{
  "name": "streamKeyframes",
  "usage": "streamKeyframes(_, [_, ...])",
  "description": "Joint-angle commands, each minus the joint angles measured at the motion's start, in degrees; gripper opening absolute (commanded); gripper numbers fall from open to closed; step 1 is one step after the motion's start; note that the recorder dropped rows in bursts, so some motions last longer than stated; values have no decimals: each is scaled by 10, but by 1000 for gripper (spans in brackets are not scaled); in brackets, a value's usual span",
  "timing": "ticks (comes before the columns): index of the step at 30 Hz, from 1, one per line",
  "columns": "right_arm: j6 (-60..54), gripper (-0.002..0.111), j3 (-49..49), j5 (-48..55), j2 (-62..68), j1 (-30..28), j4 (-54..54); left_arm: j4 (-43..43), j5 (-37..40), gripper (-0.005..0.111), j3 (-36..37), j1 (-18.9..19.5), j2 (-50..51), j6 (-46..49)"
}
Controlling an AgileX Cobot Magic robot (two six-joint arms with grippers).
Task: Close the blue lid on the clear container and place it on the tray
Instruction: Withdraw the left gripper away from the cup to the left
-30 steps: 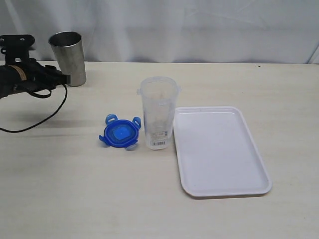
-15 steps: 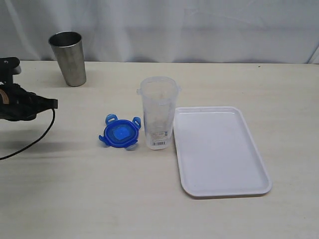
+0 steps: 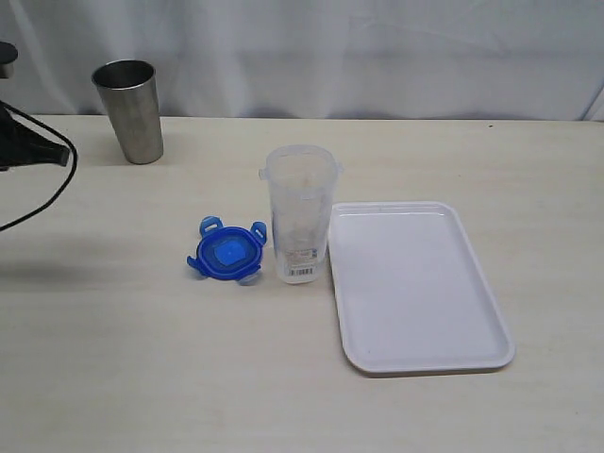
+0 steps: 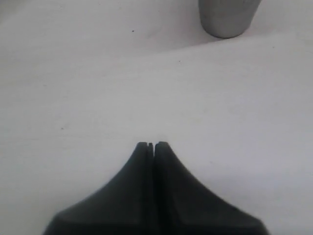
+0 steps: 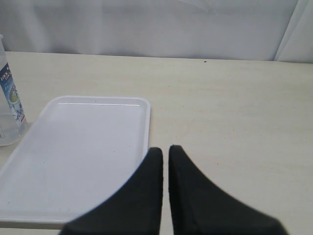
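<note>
The blue lid [image 3: 226, 253] lies flat on the table, just left of the clear container [image 3: 300, 213], which stands upright and uncovered beside the white tray [image 3: 415, 288]. The tray [image 5: 78, 147] holds nothing, and the container's edge [image 5: 9, 103] shows at the side of the right wrist view. My left gripper [image 4: 153, 144] is shut and empty over bare table; in the exterior view only its tip [image 3: 66, 157] shows at the far left edge, far from the lid. My right gripper [image 5: 165, 149] is shut and empty beside the tray's near corner; it is out of the exterior view.
A steel tumbler [image 3: 129, 110] stands at the back left of the table, also seen in the left wrist view as the tumbler base [image 4: 227, 17]. A black cable [image 3: 38, 203] hangs from the left arm. A white curtain backs the table.
My left arm has drawn back to the left, away from the tumbler, almost out of the exterior view, and its jaws have shut. Lid, container and tray have not moved.
</note>
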Motion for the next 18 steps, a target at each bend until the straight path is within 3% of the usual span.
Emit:
streamKeyframes(1, [1, 5, 1, -1, -2, -2, 0, 5, 78, 0, -36, 0, -9, 65])
streamKeyframes(7, [1, 5, 1, -1, -2, -2, 0, -23, 245, 0, -104, 0, -4, 138])
streamKeyframes(11, [1, 5, 1, -1, -2, -2, 0, -98, 347, 0, -169, 0, -4, 228])
streamKeyframes(15, [1, 5, 1, -1, -2, -2, 0, -227, 300, 0, -188, 0, -25, 272])
streamKeyframes(18, [1, 5, 1, -1, -2, -2, 0, -421, 215, 0, -167, -2, -49, 375])
